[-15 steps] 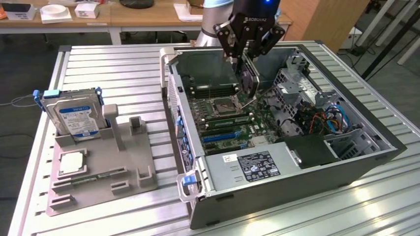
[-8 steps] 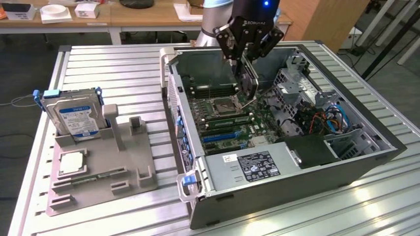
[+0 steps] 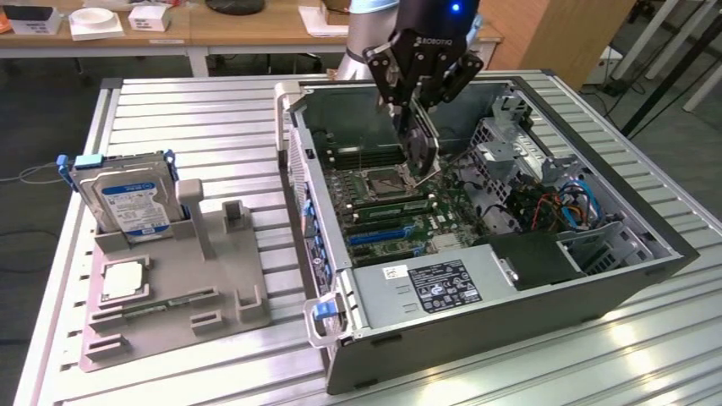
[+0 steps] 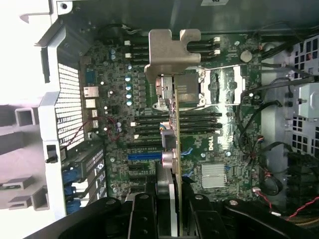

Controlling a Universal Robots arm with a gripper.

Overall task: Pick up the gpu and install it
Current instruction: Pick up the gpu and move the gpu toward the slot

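Your arm comes down from above into the open computer case [image 3: 631,254], wrist pointing almost straight down, the black gripper [image 3: 414,108] hanging over the middle of the motherboard [image 4: 214,144]. Your fingers [image 4: 143,215] are clamped on the gpu [image 3: 423,145], one on each flat face, and the card is pinched tight between them. The card hangs below the gripper with its long axis close to level, leaning a touch in the exterior view. Its silvery metal bracket [image 4: 172,52] is at the far end, behind the gripper in the exterior view. In the wrist view you see it edge-on: a thin green-brown circuit board with small connectors on one face, and the bracket's bent, notched tab over the square CPU socket [image 3: 381,182] and the black memory slots. I can't tell how much air is left under that bracket. The case lies on its side on the ribbed aluminium bench [image 3: 169,101], dark grey sheet metal with a perforated rear panel. A boxy power supply [image 3: 434,288] sits at the near end. Off to the exterior view's left, a grey plastic holder [image 3: 226,279] carries an upright hard drive [image 3: 127,199] and a flat square CPU chip [image 3: 124,279].
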